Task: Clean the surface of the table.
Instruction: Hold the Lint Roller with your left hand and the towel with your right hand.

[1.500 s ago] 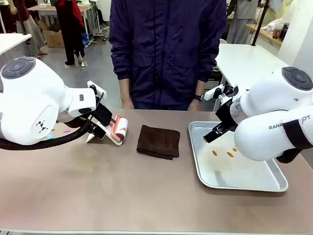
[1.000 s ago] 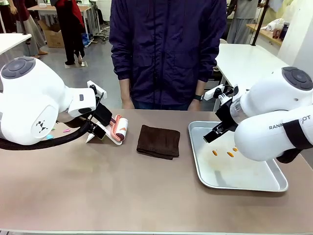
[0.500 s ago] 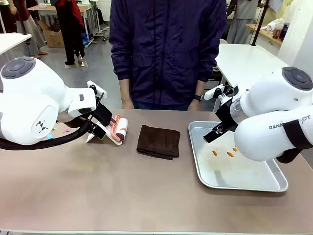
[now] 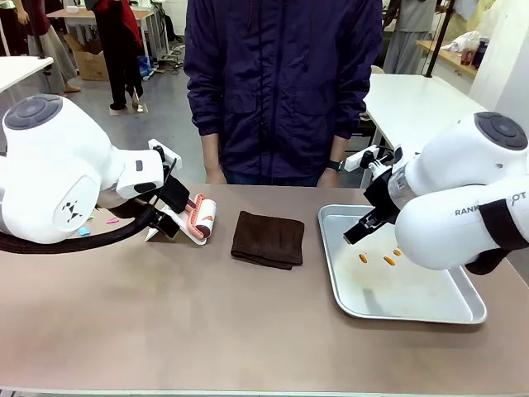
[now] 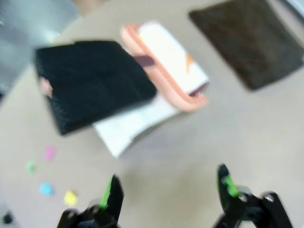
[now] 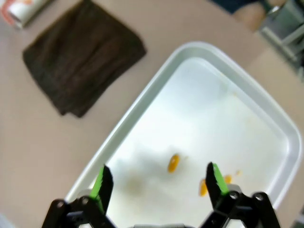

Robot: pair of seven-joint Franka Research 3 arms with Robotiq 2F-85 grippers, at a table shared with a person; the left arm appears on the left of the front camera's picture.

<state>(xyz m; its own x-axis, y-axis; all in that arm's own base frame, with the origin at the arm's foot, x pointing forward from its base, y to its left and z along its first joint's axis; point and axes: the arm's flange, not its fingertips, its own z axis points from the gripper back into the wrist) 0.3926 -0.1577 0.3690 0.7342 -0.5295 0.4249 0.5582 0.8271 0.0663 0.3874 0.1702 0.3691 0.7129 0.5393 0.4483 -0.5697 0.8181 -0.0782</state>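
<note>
One folded brown cloth [image 4: 267, 239] lies on the table [image 4: 207, 331], which spreads out beneath it on every side. Left of the cloth sit one lint roller [image 4: 201, 217] and four coloured paper scraps [image 5: 46, 188]; right of it is one metal tray [image 4: 413, 310] with three orange bits [image 4: 363, 258]. Two grippers hover, the left gripper [image 5: 168, 178] left of the cloth and the right gripper [image 6: 158, 172] right of it, over the tray — both spread wide, gripping nothing.

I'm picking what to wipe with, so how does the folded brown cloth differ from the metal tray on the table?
The cloth is dark brown, soft and folded; the tray is silver and rigid, with a raised rim. The tray is the larger of the two. The cloth bears nothing, while the tray holds a few small orange bits. Both lie flat on the table, and neither is gripped.
</note>
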